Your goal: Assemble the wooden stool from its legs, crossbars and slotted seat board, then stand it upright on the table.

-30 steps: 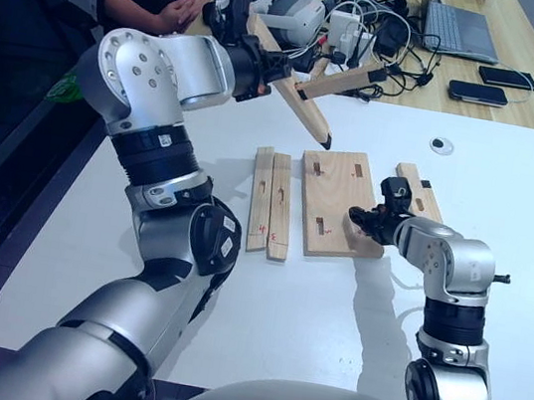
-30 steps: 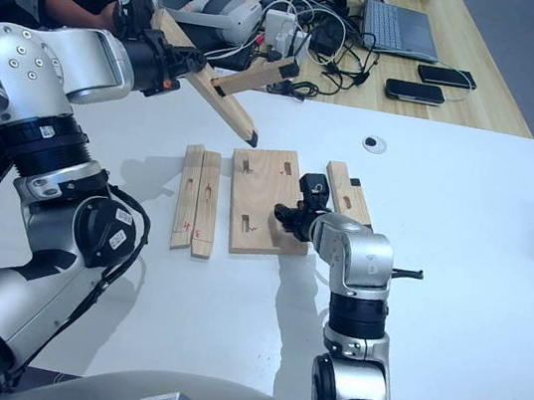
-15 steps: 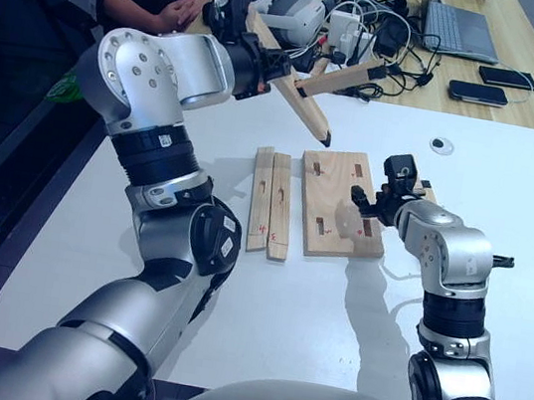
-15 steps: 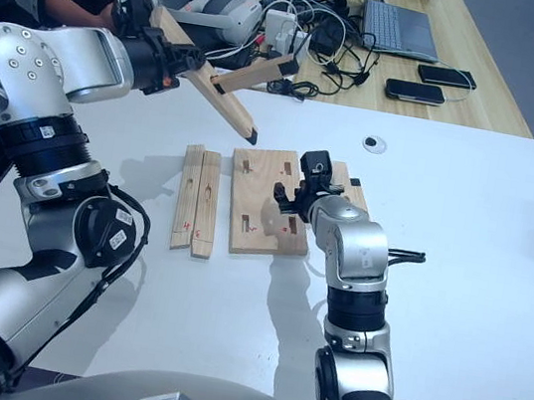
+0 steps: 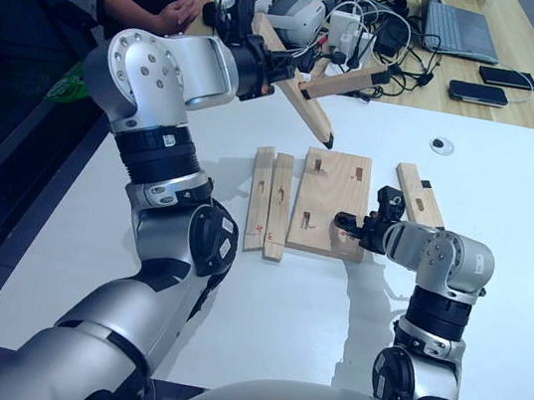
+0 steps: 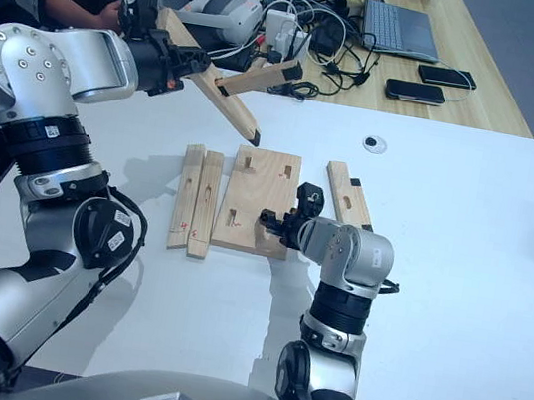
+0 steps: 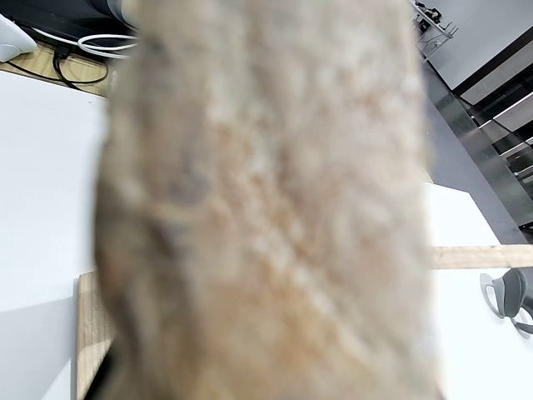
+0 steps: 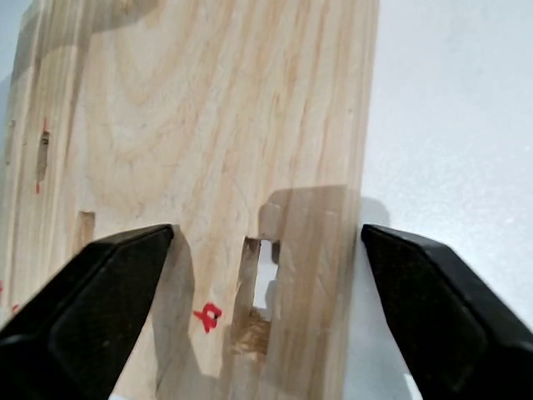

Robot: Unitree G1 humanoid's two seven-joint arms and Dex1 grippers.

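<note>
Right wrist view first: the seat board (image 8: 208,125) is pale, grainy wood lying flat on the white desk (image 5: 509,196). The right pincer (image 8: 262,292) stands wide open. One black finger (image 8: 92,292) is over the wood and the other (image 8: 433,308) is over bare desk just past the board's edge. Between them is a rectangular slot (image 8: 258,271) with a small red mark (image 8: 206,314) beside it. Whether the fingers touch the board, I cannot tell.

In the left eye view the board is a rectangle with its long axis running away from the robot, and this pincer sits at its near right corner. Three more slots show, so four counted.

Just left of the board, two slotted strips (image 5: 268,203) lie side by side, touching, parallel to its long side. To its right, slightly apart, lie a slotted strip (image 5: 419,195) and a shorter black-ended piece, side by side, tilted a little off that line. That makes four loose pieces flat on the desk.

Above the board's far edge, the left pincer (image 5: 261,58) is clamped on a square-section leg (image 5: 302,103). The leg slants down, with its dark tip hanging above the board's far left corner. A crossbar (image 5: 351,77) juts from it, rising away from the board. In the left wrist view the held wood is a rough, fibrous blur.
</note>
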